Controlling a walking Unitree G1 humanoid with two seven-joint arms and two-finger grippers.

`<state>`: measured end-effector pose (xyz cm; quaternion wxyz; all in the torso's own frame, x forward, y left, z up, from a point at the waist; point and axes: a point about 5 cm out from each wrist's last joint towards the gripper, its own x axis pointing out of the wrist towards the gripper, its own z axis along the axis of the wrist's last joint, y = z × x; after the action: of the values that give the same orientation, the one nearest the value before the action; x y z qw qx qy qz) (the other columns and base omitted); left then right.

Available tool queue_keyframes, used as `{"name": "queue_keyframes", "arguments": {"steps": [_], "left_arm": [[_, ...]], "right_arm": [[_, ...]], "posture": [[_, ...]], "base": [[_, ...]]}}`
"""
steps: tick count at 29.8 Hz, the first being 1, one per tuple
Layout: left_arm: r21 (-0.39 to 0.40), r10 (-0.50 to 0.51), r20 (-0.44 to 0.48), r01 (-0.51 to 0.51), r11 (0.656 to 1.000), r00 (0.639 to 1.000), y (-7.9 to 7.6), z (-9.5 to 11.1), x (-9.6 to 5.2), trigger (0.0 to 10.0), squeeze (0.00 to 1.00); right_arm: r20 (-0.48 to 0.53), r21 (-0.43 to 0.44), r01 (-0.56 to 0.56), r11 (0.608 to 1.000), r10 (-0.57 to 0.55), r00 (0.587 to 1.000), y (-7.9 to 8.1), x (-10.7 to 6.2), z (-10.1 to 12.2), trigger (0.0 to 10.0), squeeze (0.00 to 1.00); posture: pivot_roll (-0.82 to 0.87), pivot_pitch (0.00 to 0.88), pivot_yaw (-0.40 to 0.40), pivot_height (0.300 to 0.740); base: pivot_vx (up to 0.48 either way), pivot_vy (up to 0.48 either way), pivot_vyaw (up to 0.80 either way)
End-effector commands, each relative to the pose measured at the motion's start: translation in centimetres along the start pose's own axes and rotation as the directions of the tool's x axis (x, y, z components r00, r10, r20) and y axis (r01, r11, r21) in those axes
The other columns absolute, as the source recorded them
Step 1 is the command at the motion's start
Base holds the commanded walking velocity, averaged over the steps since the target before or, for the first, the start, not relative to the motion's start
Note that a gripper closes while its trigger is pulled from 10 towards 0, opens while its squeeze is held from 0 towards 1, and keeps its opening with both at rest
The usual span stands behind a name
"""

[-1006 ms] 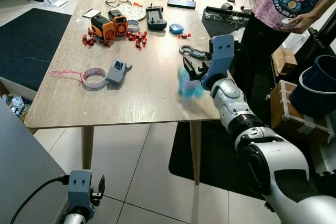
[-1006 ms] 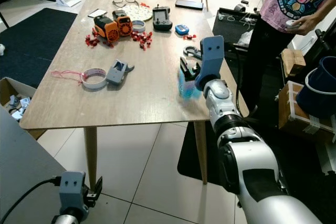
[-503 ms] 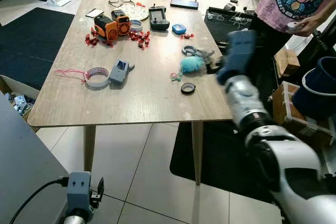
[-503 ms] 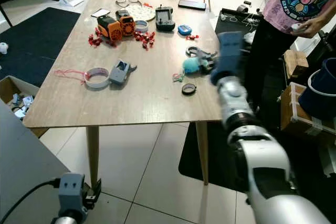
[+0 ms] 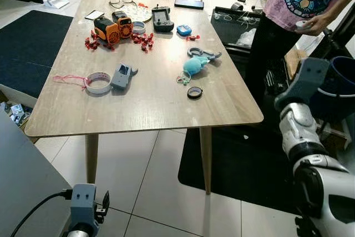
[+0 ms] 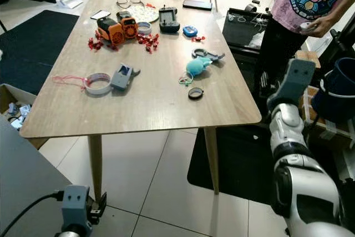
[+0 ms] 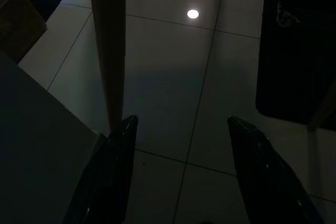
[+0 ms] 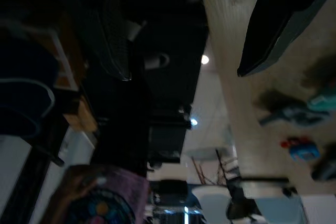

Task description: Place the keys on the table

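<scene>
Teal and fluffy, the keys' (image 5: pixel 193 66) pompom charm lies on the wooden counter (image 5: pixel 150 104) near its right edge, with a grey carabiner touching it on the far side and a small black ring (image 5: pixel 194 92) just beside it on the near side. We judge the placing done; only drawing our arms clear is left. Our right gripper (image 5: pixel 304 81) hangs off the counter's right edge, holding nothing we can see, though we cannot tell how its fingers stand. Our left gripper (image 7: pixel 178 171) hangs idle over the floor, fingers (image 7: pixel 113 166) spread wide and empty.
</scene>
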<state>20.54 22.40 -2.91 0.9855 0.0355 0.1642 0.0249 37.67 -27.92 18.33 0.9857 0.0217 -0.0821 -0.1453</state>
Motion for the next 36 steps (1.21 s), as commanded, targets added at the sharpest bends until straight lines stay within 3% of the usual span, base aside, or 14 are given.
{"name": "queue_keyframes", "arguments": {"steps": [1,5,9,15,17,19,20,23,24,28,30,36], "left_arm": [[0.011,0.002,-0.048,-0.001,1.000,0.999,0.2,-1.0,-0.6,10.0,0.00],[0.011,0.010,-0.057,-0.010,1.000,0.998,0.4,-1.3,-0.9,10.0,0.00],[0.012,0.025,-0.081,-0.024,1.000,0.996,0.7,-2.0,-1.6,10.0,0.00],[0.012,0.033,-0.101,-0.032,0.999,0.994,0.8,-2.5,-2.0,10.0,0.00],[0.011,0.037,-0.111,-0.036,0.999,0.993,0.8,-2.7,-2.1,10.0,0.00],[0.008,0.038,-0.122,-0.037,0.999,0.992,0.6,-3.0,-2.2,10.0,0.00],[0.008,0.038,-0.122,-0.037,0.999,0.992,0.6,-3.0,-2.2,10.0,0.00],[0.005,0.039,-0.132,-0.039,0.999,0.990,0.4,-3.2,-2.3,10.0,0.00],[0.005,0.039,-0.132,-0.039,0.999,0.990,0.4,-3.2,-2.3,10.0,0.00],[0.002,0.041,-0.140,-0.041,0.999,0.989,0.2,-3.2,-2.2,10.0,0.00],[0.001,0.041,-0.141,-0.041,0.999,0.989,0.2,-3.2,-2.1,10.0,0.00],[-0.010,0.045,-0.147,-0.047,0.999,0.988,0.1,-3.1,-1.9,10.0,0.00]], "right_arm": [[-0.016,0.015,0.083,0.996,-0.082,0.996,-2.0,-0.7,-0.9,10.0,0.00],[-0.061,0.024,0.193,0.981,-0.191,0.980,-4.4,-2.2,-2.8,10.0,0.00],[-0.151,-0.011,0.299,0.954,-0.297,0.943,-7.4,-5.3,-6.2,10.0,0.00],[-0.239,-0.043,0.347,0.937,-0.347,0.907,-8.9,-8.1,-9.0,10.0,0.00],[-0.311,-0.070,0.358,0.931,-0.361,0.879,-9.3,-9.9,-10.9,10.0,0.00],[-0.429,-0.125,0.302,0.945,-0.326,0.842,-8.7,-12.2,-13.4,10.0,0.00],[-0.429,-0.125,0.302,0.945,-0.326,0.842,-8.7,-12.2,-13.4,10.0,0.00],[-0.570,-0.122,0.230,0.965,-0.258,0.780,-7.5,-15.1,-16.3,10.0,0.00],[-0.570,-0.122,0.230,0.965,-0.258,0.780,-7.5,-15.1,-16.3,10.0,0.00],[-0.688,-0.116,0.106,0.988,-0.157,0.708,-5.7,-18.0,-18.8,10.0,0.00],[-0.703,-0.112,0.086,0.990,-0.140,0.697,-5.3,-18.4,-19.1,10.0,0.00],[-0.783,-0.115,-0.196,0.974,0.032,0.621,-1.8,-20.2,-20.8,10.0,0.00]], "posture": [[0.06,0.109,-0.043,0.740],[0.06,0.101,-0.046,0.740],[0.06,0.090,-0.050,0.740],[0.06,0.084,-0.053,0.740],[0.06,0.081,-0.054,0.740],[0.05,0.079,-0.055,0.740],[0.05,0.079,-0.055,0.740],[0.06,0.075,-0.055,0.740],[0.06,0.075,-0.055,0.740],[0.06,0.070,-0.052,0.740],[0.06,0.068,-0.052,0.740],[0.06,0.065,-0.051,0.740]], "base": [[0.000,0.000,0.00],[0.000,0.000,0.00],[0.000,0.000,0.00],[0.000,0.000,0.00],[0.000,0.000,0.00],[0.000,0.000,0.00],[0.000,0.000,0.00],[0.000,0.000,0.00],[0.000,0.000,0.00],[0.000,0.000,0.00],[0.000,0.000,0.00],[0.000,0.000,0.00]]}}
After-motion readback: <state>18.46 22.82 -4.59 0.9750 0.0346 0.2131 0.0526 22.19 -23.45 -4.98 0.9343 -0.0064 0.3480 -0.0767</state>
